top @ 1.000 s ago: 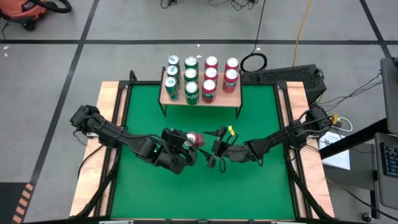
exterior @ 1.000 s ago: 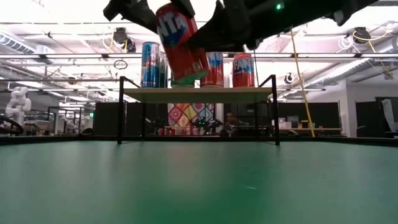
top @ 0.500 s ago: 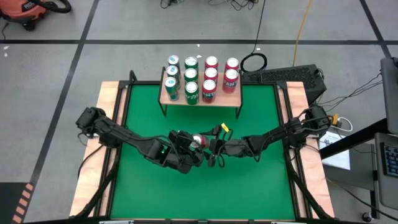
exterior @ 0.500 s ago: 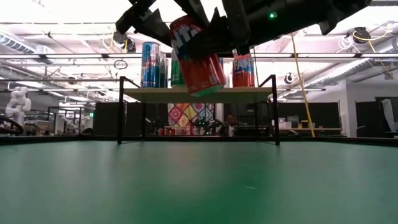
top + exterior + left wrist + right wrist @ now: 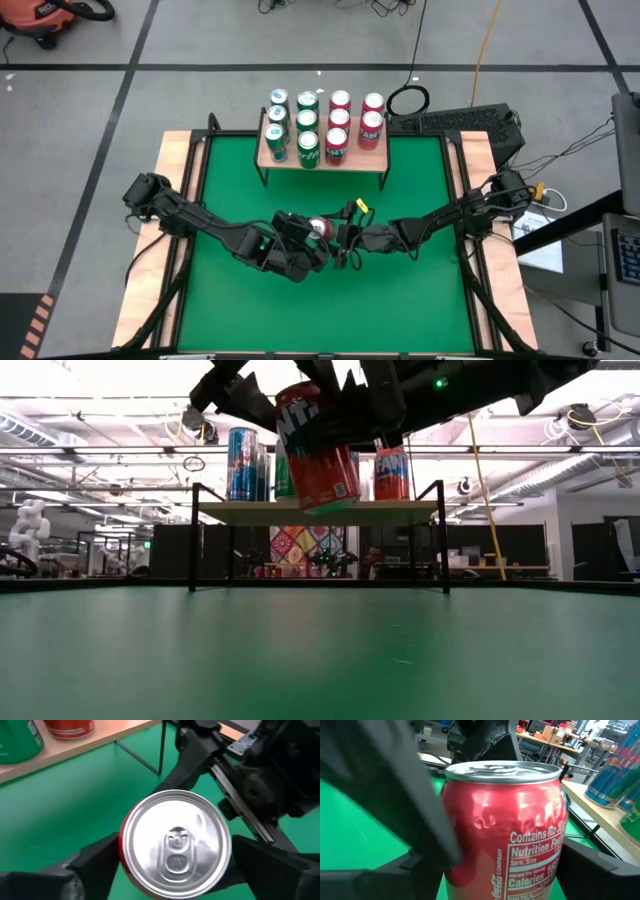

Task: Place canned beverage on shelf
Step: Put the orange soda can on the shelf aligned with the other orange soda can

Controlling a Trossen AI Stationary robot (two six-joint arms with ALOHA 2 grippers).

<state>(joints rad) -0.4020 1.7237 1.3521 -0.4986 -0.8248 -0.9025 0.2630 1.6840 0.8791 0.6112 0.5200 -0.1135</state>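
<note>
1. Nearest, above the middle of the green-topped counter [image 5: 400, 290], a red aluminium drink can with a silver pull-tab lid [image 5: 318, 448] hangs in the air, slightly tilted and well clear of the surface — it has not reached the shelf.

2. Both arms meet at this can. The left claw [image 5: 303, 236] comes in from the left; in the left wrist view its two dark fingers [image 5: 97, 857] stand on either side of the can just below the lid, spread about as wide as the can itself. Whether they press it or have just let go, I cannot tell.

3. The right claw [image 5: 341, 239] reaches in from the right, and its fingers [image 5: 590, 857] also flank the can's body. They touch it, but which claw carries the weight cannot be settled — it looks like a hand-over between the arms.

4. Farther off, at the counter's far edge, stands the low shelf with a light wooden plank top on thin black metal legs [image 5: 375, 156]. Blue, green and red cans [image 5: 308, 150] already fill rows there.

5. Judged from this, earlier cans are placed; this one still needs carrying over to the far side and setting upright, probably in the bare space at the shelf's right.
</note>
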